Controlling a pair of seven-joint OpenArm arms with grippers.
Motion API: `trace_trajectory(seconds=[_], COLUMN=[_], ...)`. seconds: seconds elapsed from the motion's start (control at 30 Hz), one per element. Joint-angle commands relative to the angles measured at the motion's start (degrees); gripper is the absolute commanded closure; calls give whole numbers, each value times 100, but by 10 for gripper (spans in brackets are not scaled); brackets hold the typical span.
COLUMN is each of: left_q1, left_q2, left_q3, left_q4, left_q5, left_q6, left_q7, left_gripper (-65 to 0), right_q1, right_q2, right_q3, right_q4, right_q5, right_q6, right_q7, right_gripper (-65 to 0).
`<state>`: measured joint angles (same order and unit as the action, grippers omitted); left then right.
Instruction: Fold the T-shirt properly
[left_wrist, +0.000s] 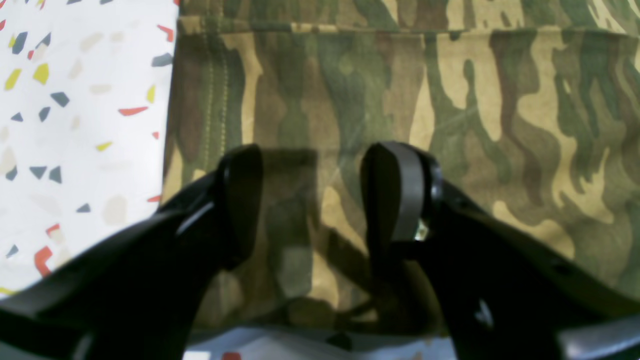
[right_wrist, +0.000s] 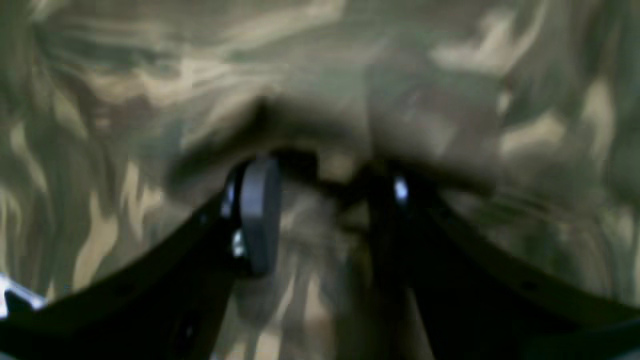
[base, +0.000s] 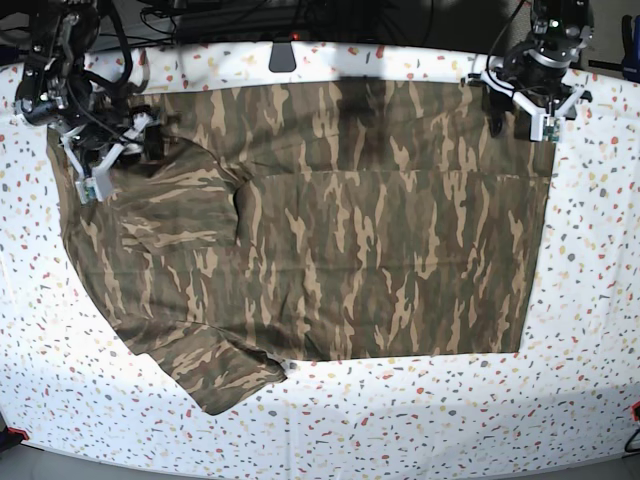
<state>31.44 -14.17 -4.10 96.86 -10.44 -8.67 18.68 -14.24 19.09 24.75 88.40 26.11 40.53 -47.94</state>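
The T-shirt (base: 330, 240) lies partly folded on the speckled table (base: 590, 300), filling the middle of the base view. Both tools sit at its top corners, presumably to lift that edge for a fold: the left tool (left_wrist: 312, 200) parted above the hem, the right tool (right_wrist: 320, 210) closing around a raised ridge of cloth.

1 t-shirt (base: 330, 240), 1 speckled table (base: 590, 300), 2 pincers: left pincer (base: 522, 112), right pincer (base: 118, 152).

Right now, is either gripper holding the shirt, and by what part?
Left gripper: open over the T-shirt at its hem corner, holding nothing. Right gripper: jaws around a raised fold near the shoulder; whether it grips cannot be told.
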Motion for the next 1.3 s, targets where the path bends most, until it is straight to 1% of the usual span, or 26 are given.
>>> trace_trajectory(seconds=[0.0, 0.07, 0.17, 0.3, 0.43, 0.63, 1.0, 1.27], left_q1=[131, 243, 437, 575, 605, 802, 1187, 1235], left_q2=[-63, -114, -142, -142, -142, -142, -142, -142], left_q3=[7, 7, 7, 7, 7, 7, 7, 4], left_q4=[-46, -44, -46, -44, -44, -39, -28, 219], left_q5=[15, -13, -11, -11, -11, -11, -9, -2], left_q6=[28, 28, 28, 28, 28, 28, 28, 28], left_q7=[579, 643, 616, 621, 791, 837, 907, 863], left_gripper=[-341, -341, -341, -341, -341, -341, -341, -341], right_q1=[44, -20, -258, -605, -892, -1233, -1355, -1353], right_q2=[61, 59, 79, 76, 76, 79, 76, 76], right_q3=[2, 2, 4, 4, 4, 4, 4, 4], right_q4=[-153, -282, -144, 199, 492, 787, 1220, 1414], right_q5=[-149, -39, 133, 131, 131, 131, 131, 136], right_q6=[-53, -53, -53, -53, -53, -53, -53, -53], right_q7=[-195, -306, -376, -417, -463, -608, -883, -879], right_gripper=[-267, -267, -267, -267, -267, -267, -267, -267])
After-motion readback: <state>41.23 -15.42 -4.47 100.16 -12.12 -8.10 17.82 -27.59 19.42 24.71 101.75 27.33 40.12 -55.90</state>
